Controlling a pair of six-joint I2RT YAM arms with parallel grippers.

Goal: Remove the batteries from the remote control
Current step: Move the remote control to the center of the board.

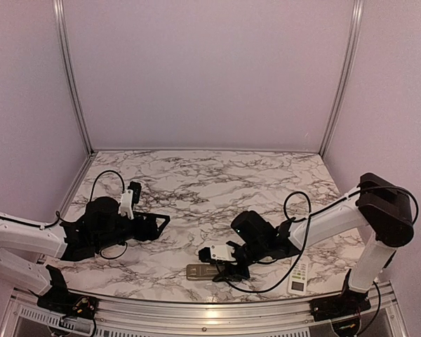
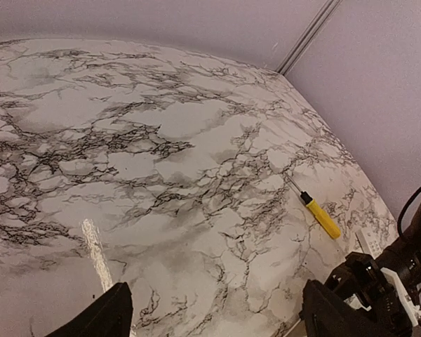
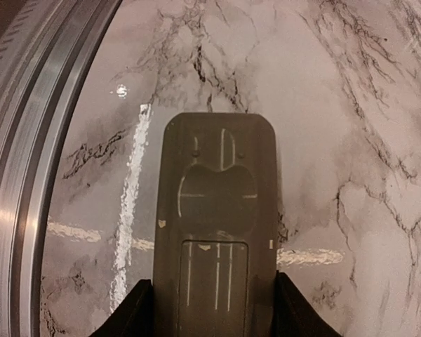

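A dark grey remote control [image 3: 214,210] lies back side up on the marble table, near the front edge; its battery cover is closed. It also shows in the top view [image 1: 198,271]. My right gripper [image 3: 214,309] has a finger against each long side of the remote's near end and is shut on it; it also shows in the top view [image 1: 228,269]. My left gripper [image 2: 214,309] is open and empty, held above bare table at the left [image 1: 158,223]. No batteries are in view.
A yellow-handled screwdriver [image 2: 321,216] lies on the table right of centre. A white remote [image 1: 298,276] lies near the front right edge, beside the right arm's base. A metal rail [image 3: 28,140] runs along the table's front edge, close to the grey remote.
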